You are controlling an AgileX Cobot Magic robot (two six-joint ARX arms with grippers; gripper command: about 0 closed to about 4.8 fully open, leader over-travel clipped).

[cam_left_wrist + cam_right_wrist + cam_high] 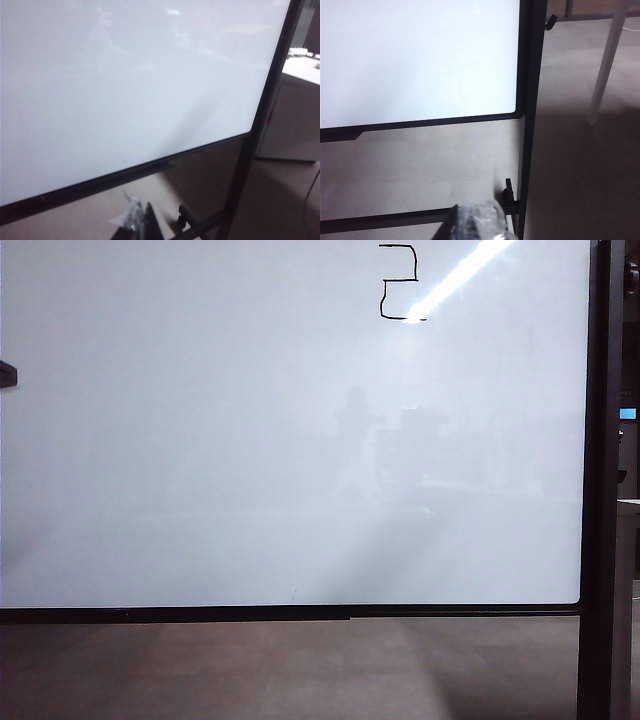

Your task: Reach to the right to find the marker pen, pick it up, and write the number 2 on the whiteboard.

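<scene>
Pincer tips of both arms show only as slivers at the edge of their own wrist views: the right pincer point(475, 222), a dark finger beside a clear, glinting one, is clenched with nothing visible between its fingers; the left pincer point(137, 220) appears as a similar clear-and-dark pair, too cut off to tell whether it is clenched or released. Only one pincer's tip appears in the exterior view. One whiteboard point(250, 460) fills that view, glossy and reflective, its thin dark lower edge running across and one dark frame post point(600, 480) standing at its right side. One number 2 point(399, 282), boxy and drawn in thin black line, sits near the top of the board right of centre, its upper stroke close to the picture's edge and its lower right end washed out by a bright diagonal glare streak point(460, 278). Faint grey reflections blur the board's middle. The small dark pincer tip juts in at the far left edge. The marker pen cannot be made out in any view. One pale leg point(607, 65), perhaps of a desk, crosses the right wrist view beyond the post, above bare floor point(300, 670).
</scene>
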